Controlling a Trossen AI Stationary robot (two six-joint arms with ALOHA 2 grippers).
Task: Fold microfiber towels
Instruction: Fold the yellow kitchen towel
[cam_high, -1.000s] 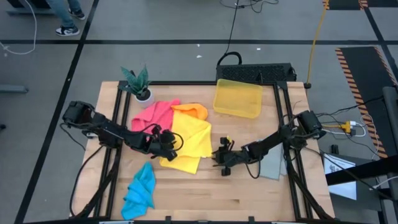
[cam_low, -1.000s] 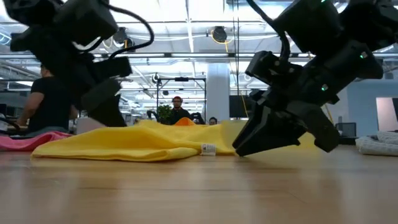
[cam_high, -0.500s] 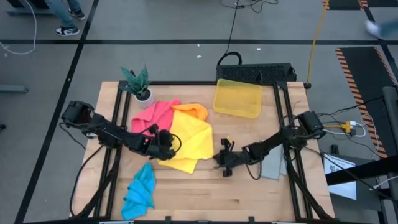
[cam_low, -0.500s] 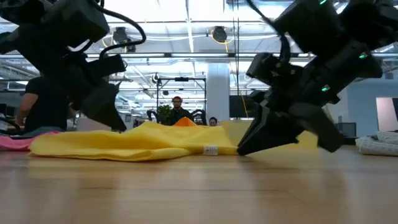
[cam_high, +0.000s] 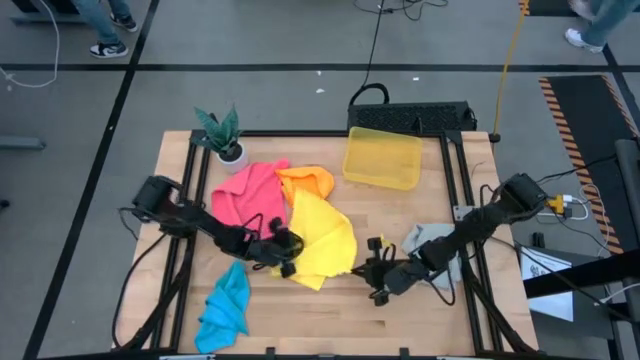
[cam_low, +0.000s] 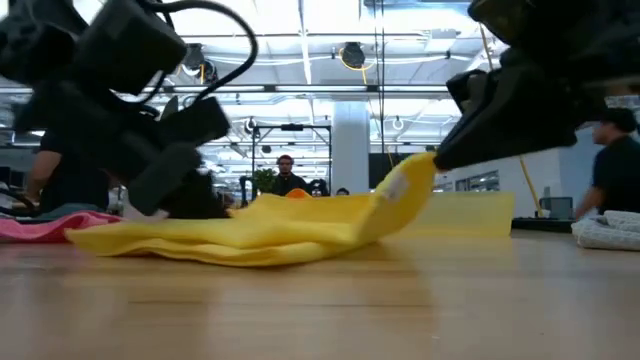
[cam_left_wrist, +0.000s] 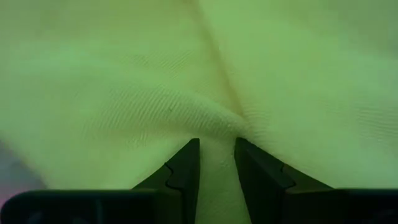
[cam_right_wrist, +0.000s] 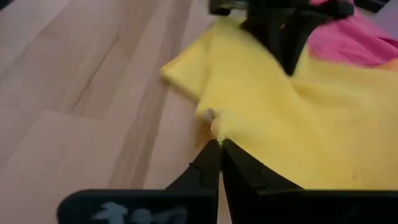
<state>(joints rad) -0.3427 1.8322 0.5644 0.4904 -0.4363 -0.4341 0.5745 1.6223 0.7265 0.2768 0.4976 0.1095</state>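
The yellow towel (cam_high: 322, 238) lies near the worktop (cam_high: 400, 320) centre, with the pink towel (cam_high: 245, 195) at its ten o'clock and the orange towel (cam_high: 306, 181) at its twelve. The right pincer (cam_right_wrist: 219, 144) is closed tight on its four o'clock corner, lifting it. The left pincer (cam_left_wrist: 217, 163) is part open over the towel's eight o'clock edge, with cloth unpinched below its parted fingers.

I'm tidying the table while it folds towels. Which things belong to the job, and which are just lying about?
Job:
yellow towel, held by the right gripper
pink towel
orange towel
blue towel
grey towel

Lying about:
yellow bin
potted plant
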